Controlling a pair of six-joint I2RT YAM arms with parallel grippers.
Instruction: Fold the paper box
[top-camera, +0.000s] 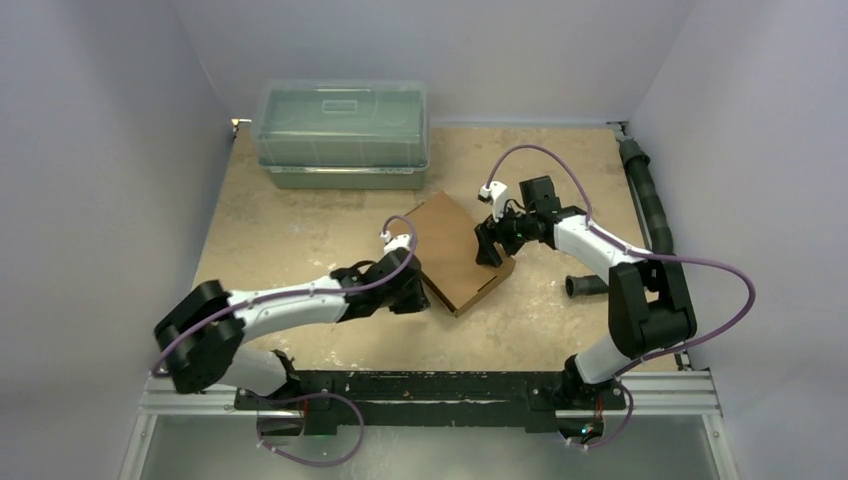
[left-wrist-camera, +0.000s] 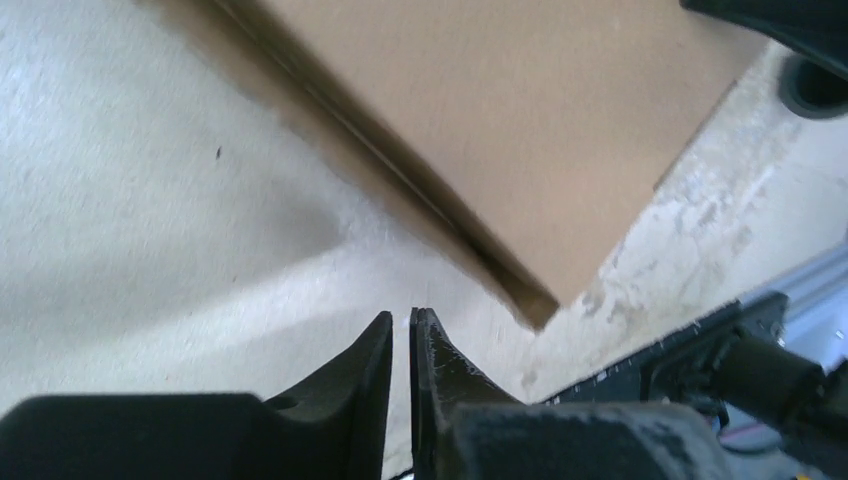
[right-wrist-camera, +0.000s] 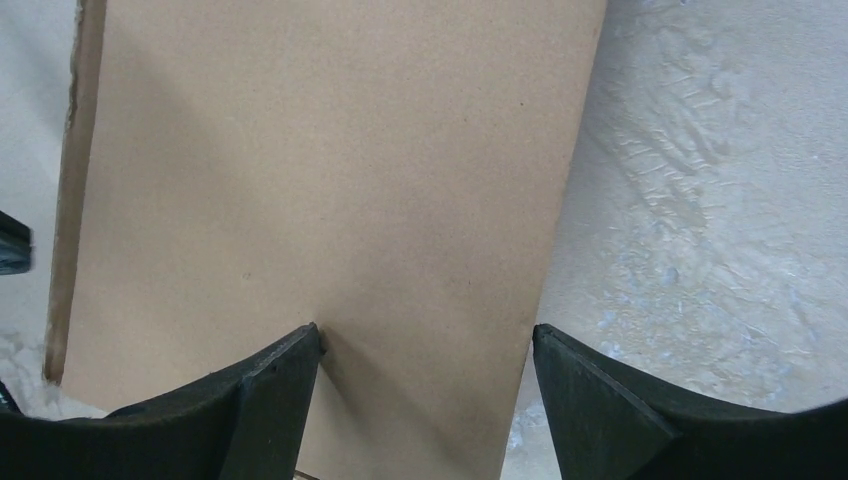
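Note:
The paper box (top-camera: 455, 250) lies closed and flat in the middle of the table, turned like a diamond; its plain brown lid fills the right wrist view (right-wrist-camera: 330, 170). My left gripper (top-camera: 418, 295) sits low at the box's near-left side, shut with only a thin slit between its fingers (left-wrist-camera: 400, 315) and nothing in it. The box's corner (left-wrist-camera: 520, 110) lies just ahead of it. My right gripper (top-camera: 490, 250) is open over the box's right edge (right-wrist-camera: 427, 335). One fingertip (right-wrist-camera: 310, 340) rests on the lid, and the other hangs just past the edge, above the table.
A clear greenish lidded bin (top-camera: 343, 130) stands at the back left. A black hose (top-camera: 648, 195) runs along the right wall, with a short black tube (top-camera: 585, 286) lying near the right arm. The dark frame rail (top-camera: 430, 385) borders the near edge.

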